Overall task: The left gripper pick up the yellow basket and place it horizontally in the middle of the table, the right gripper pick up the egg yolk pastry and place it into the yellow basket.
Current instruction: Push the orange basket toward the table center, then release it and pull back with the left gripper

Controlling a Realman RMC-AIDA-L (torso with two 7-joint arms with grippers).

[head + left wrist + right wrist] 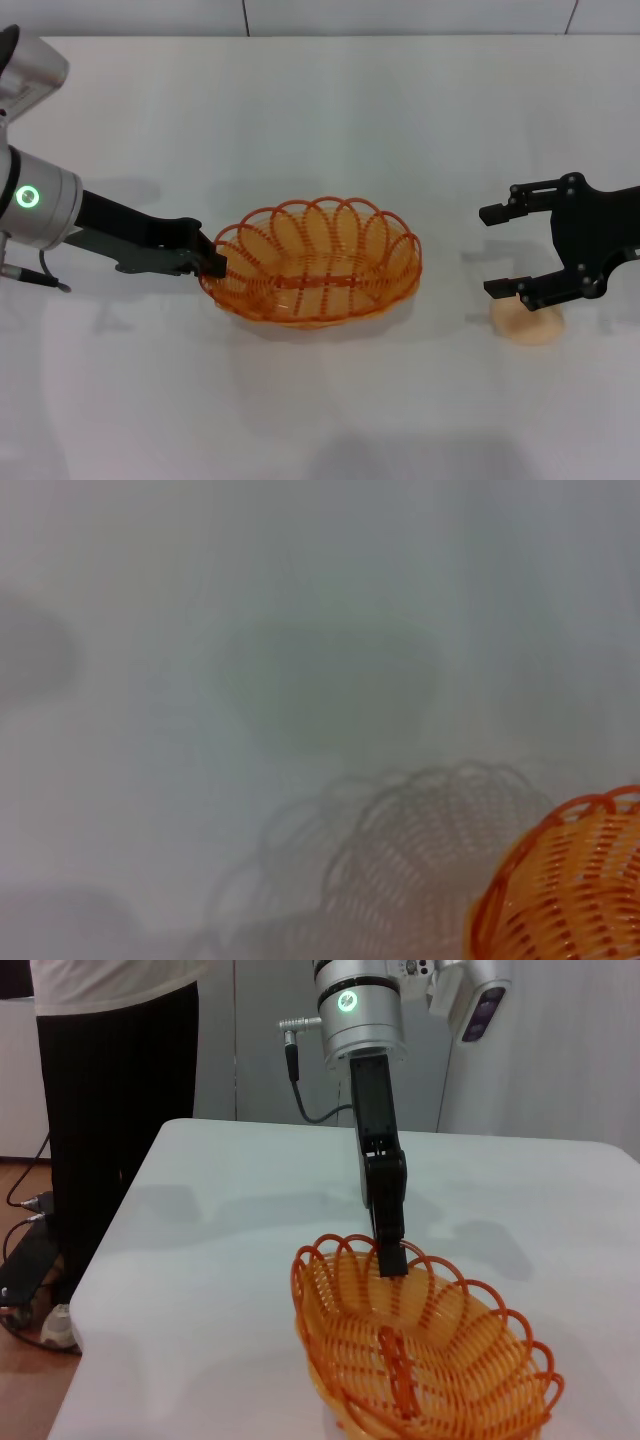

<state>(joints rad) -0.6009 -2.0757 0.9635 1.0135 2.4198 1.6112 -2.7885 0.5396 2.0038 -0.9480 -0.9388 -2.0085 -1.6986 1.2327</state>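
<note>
The yellow basket (315, 262) lies lengthwise near the middle of the white table. My left gripper (210, 262) is shut on the basket's left rim. In the right wrist view the left gripper (390, 1255) clamps the far rim of the basket (420, 1360). A corner of the basket (570, 880) shows in the left wrist view, with its shadow beside it. I cannot tell if the basket rests on the table. The egg yolk pastry (530, 322) sits on the table at the right. My right gripper (502, 250) is open and empty just above and behind the pastry, its near finger overlapping it.
The white table (320, 120) spreads around the basket. In the right wrist view a person in dark trousers (110, 1110) stands beyond the table's far corner, with cables on the floor (30, 1260) there.
</note>
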